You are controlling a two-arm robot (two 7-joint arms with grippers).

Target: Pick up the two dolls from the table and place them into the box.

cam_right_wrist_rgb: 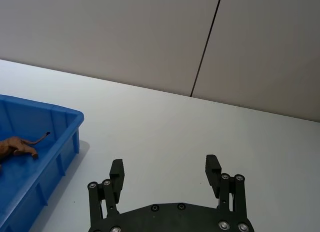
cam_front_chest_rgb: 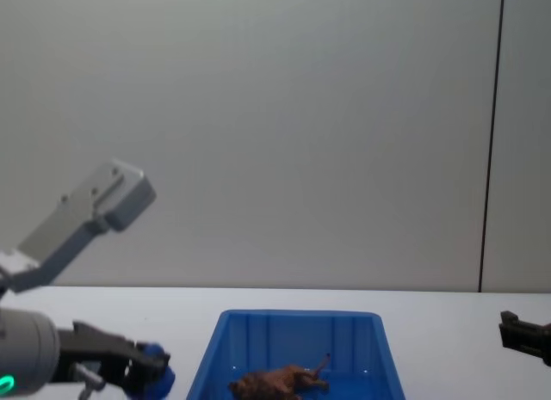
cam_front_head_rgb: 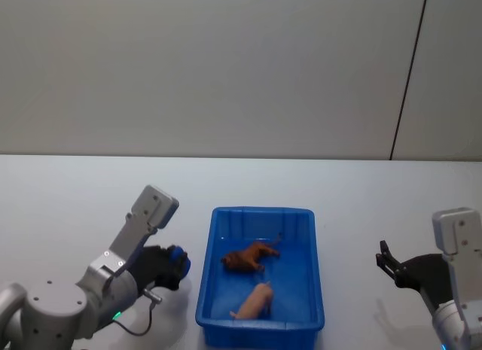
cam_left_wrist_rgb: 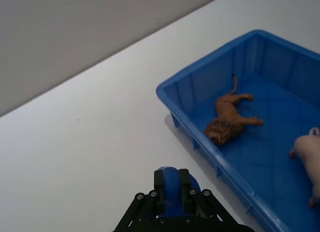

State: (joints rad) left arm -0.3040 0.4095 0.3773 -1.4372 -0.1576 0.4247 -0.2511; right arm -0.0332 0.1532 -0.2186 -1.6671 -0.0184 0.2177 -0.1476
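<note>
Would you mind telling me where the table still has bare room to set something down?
The white table is bare along the far side behind the blue box, and between the box and the right gripper. Inside the box there is still room: the brown doll and pink doll lie there. The left gripper hangs close beside the box's left wall.

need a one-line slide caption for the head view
Both dolls, brown and pale pink, lie in the blue box, flanked by the left gripper and right gripper.

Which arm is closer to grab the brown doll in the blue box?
Probably left: the left gripper sits right beside the box, nearer the brown doll; the right gripper hangs farther off.
</note>
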